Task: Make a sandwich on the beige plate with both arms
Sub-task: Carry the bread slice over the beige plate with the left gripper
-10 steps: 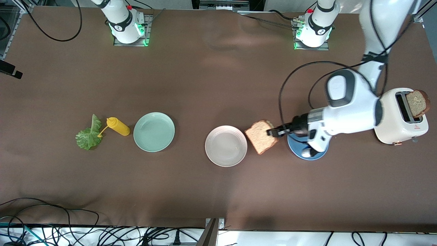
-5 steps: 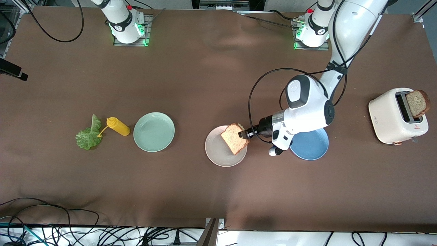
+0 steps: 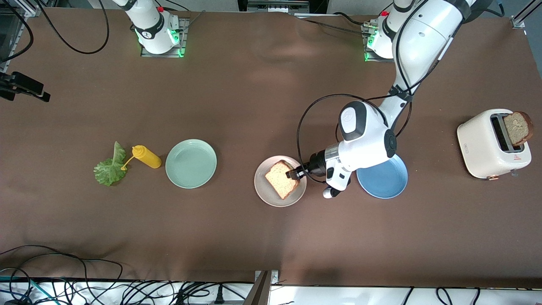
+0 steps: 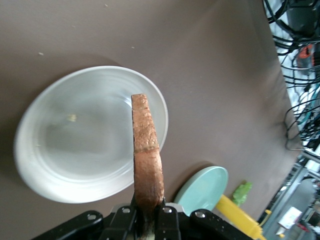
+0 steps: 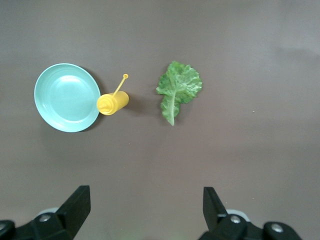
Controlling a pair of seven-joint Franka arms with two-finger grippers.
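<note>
Now that the left arm has swung away from the toaster (image 3: 493, 144) end of the table, the bread slice (image 3: 280, 178) it carries, which a second ago hung over bare cloth between the blue plate (image 3: 389, 184) and the beige plate (image 3: 280, 181), is over the beige plate itself. For the task, this means the first layer of the sandwich has reached its target and appears ready for lowering and release. The left gripper (image 3: 293, 173) is closed tightly on the slice, pinching it by one edge; in the left wrist view the left gripper (image 4: 148, 220) holds the slice (image 4: 146, 155) on edge, crust outward, with the beige plate (image 4: 60, 165) directly below the fingertips. Whether the slice already touches the plate surface cannot be determined from the front view. The blue plate lies under the left arm's wrist, on the side away from the fingertips. The mint-green plate (image 3: 191, 163), the yellow bottle (image 3: 146, 156) and the lettuce leaf (image 3: 110, 167) lie well ahead of the fingertips, toward the right arm's end of the table. A second bread slice (image 3: 517, 127) stands in the toaster. The right gripper (image 5: 145, 210) is moving with its jaws spread fully, holding nothing, high over the lettuce leaf (image 5: 178, 89) and the bottle (image 5: 113, 101).
</note>
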